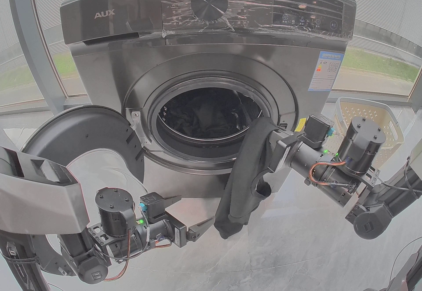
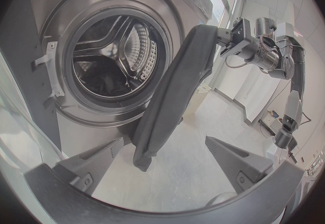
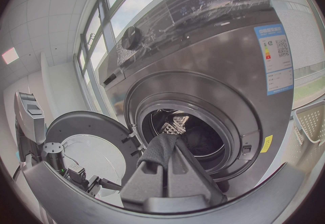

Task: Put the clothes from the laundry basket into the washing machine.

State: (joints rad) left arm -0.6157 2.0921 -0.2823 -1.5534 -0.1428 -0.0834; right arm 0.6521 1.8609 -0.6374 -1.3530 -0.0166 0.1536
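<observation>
Pinching a dark grey cloth garment (image 1: 244,177), the right gripper (image 3: 168,153) holds it before the silver front-loading washing machine (image 1: 132,67), while the left gripper (image 1: 197,207) hangs spread wide below.

basket (image 1: 383,110) partly hidden, drum heap (image 1: 206,113) perhaps clothes

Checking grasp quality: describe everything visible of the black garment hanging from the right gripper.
The black garment, soft fabric, is pinched at its top end by the shut right gripper, in front of the grey front-loading washing machine, by its port's lower right rim. It hangs limp in a long folded drape, a cuff-like opening showing midway, its lower end clear of the pale floor. No other contact shows.
</observation>
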